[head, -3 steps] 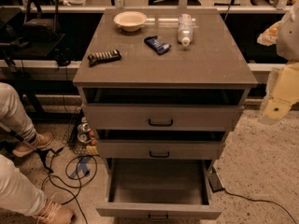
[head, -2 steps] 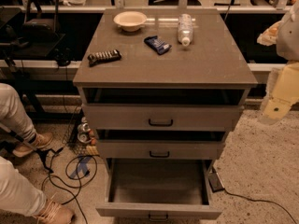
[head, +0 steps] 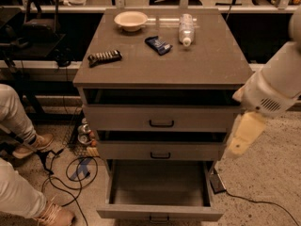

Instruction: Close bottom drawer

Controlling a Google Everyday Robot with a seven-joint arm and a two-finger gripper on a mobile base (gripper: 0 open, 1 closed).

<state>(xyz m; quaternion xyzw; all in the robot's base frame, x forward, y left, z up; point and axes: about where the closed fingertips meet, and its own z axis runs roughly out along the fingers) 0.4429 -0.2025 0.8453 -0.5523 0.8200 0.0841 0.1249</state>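
Note:
The bottom drawer (head: pixel 160 213) of the grey-brown cabinet (head: pixel 164 69) is pulled far out, and its empty inside faces up. Its slim front with a small black handle (head: pixel 159 218) lies at the lower edge of the view. The middle drawer (head: pixel 160 150) and the upper drawer (head: pixel 161 118) stick out only slightly. My gripper (head: pixel 244 134), pale and pointing down-left, hangs from the white arm (head: pixel 275 91) just right of the cabinet. It is level with the middle drawer and above the bottom drawer's right side, touching nothing.
On the cabinet top lie a bowl (head: pixel 130 19), a lying bottle (head: pixel 186 28), a blue packet (head: pixel 158 44) and a dark bar (head: pixel 104 57). A person's legs and shoes (head: pixel 28 145) are at the left, with cables (head: pixel 70 171) and cans (head: pixel 84 133) on the floor. A small dark box (head: pixel 217 183) lies by the drawer's right side.
My arm and gripper have moved left and down, from beside the cabinet top towards its right front corner. The drawers have not moved.

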